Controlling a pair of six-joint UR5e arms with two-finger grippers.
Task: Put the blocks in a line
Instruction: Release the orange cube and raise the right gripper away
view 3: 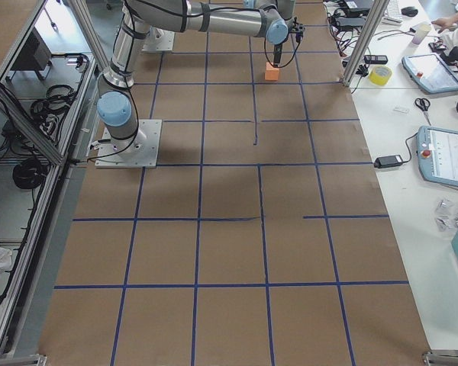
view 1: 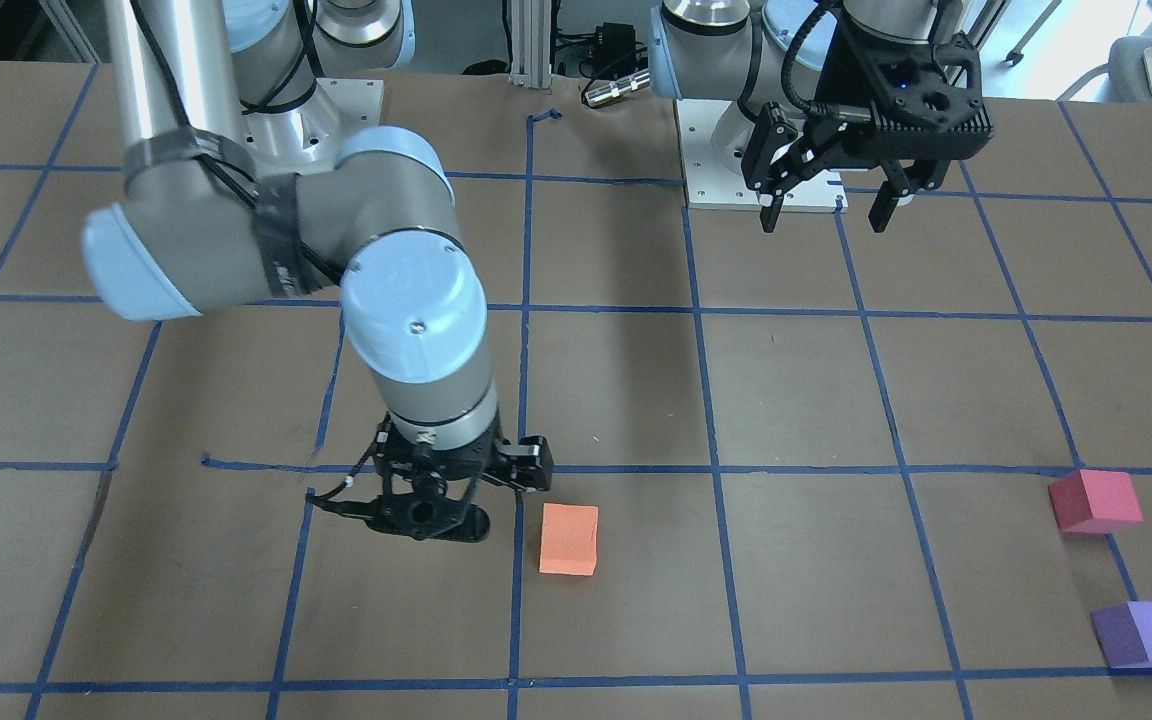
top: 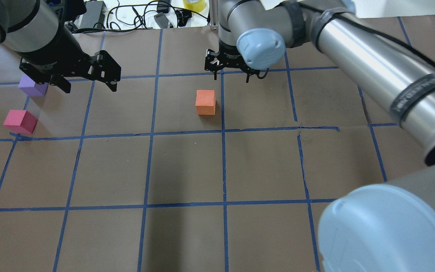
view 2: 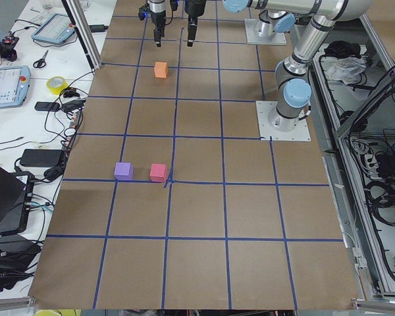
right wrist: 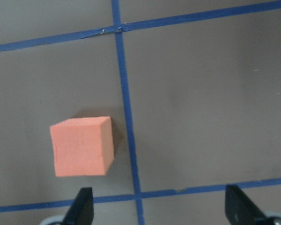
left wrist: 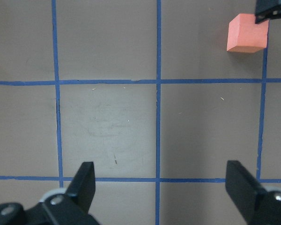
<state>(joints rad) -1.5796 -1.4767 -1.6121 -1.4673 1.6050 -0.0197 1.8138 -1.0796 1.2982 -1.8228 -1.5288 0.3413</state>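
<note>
The orange block (view 1: 569, 539) lies on the brown table, also in the overhead view (top: 205, 102) and the right wrist view (right wrist: 82, 146). My right gripper (view 1: 426, 518) is open and empty, well above the table, to the side of the orange block and not around it; it also shows in the overhead view (top: 230, 78). The pinkish-red block (view 1: 1094, 500) and the purple block (view 1: 1146, 633) sit close together far off on my left side. My left gripper (view 1: 826, 210) is open and empty, held high, apart from all blocks. In the overhead view it (top: 89, 85) hangs near the purple block (top: 32, 86).
Blue tape lines (top: 223, 132) mark a grid on the table. The two arm bases (view 1: 766, 190) stand at the robot's edge. Cables, a tape roll (top: 193, 4) and tablets (view 2: 6, 79) lie beyond the table's far edge.
</note>
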